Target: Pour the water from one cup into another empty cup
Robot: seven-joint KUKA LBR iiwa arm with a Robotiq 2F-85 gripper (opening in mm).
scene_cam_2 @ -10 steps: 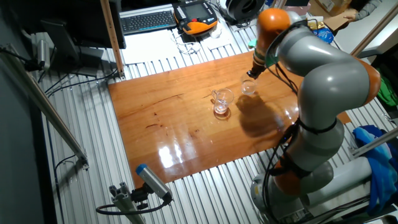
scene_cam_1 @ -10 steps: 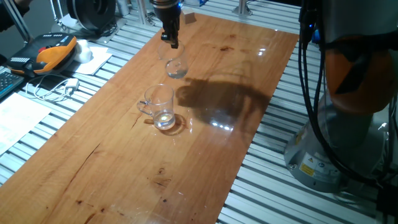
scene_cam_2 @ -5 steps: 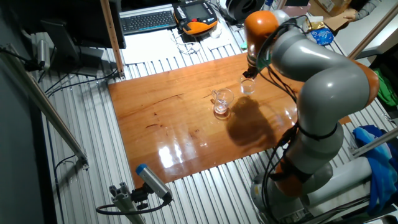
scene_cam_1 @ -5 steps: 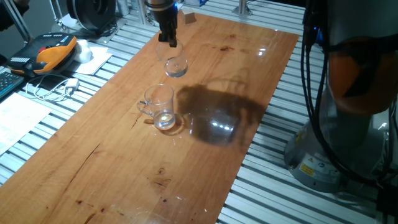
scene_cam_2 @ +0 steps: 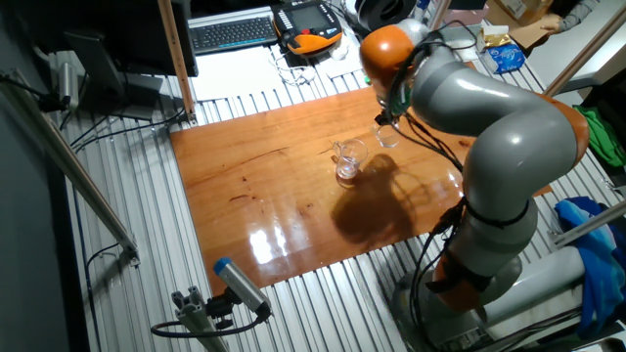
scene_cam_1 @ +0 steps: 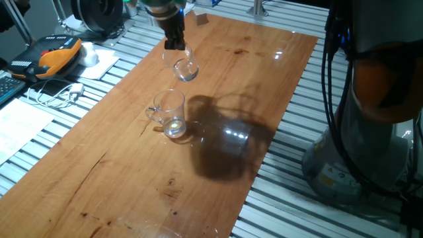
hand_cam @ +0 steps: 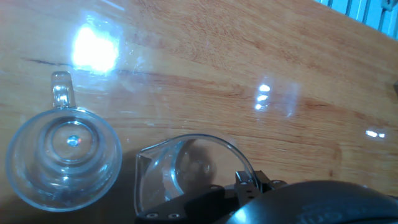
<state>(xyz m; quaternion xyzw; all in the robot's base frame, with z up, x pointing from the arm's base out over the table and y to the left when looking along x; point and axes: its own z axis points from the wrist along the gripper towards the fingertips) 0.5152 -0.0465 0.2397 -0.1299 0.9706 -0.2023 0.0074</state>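
Note:
The small clear glass tumbler hangs from my gripper, which is shut on its rim. It is well above the wooden table, slightly tilted. The water in it is too faint to make out. The handled glass mug stands upright on the table, nearer the camera than the tumbler. In the other fixed view the tumbler is right of the mug, below the gripper. In the hand view the tumbler is right beside the mug; the gripper fills the bottom edge.
An orange teach pendant, white cables and papers lie left of the table on the slatted bench. A keyboard lies at the back. The arm's base stands to the right of the table.
My gripper has moved a little left with the tumbler in it, closer to the mug. The arm's shadow has slid nearer along the table. The mug has not moved.

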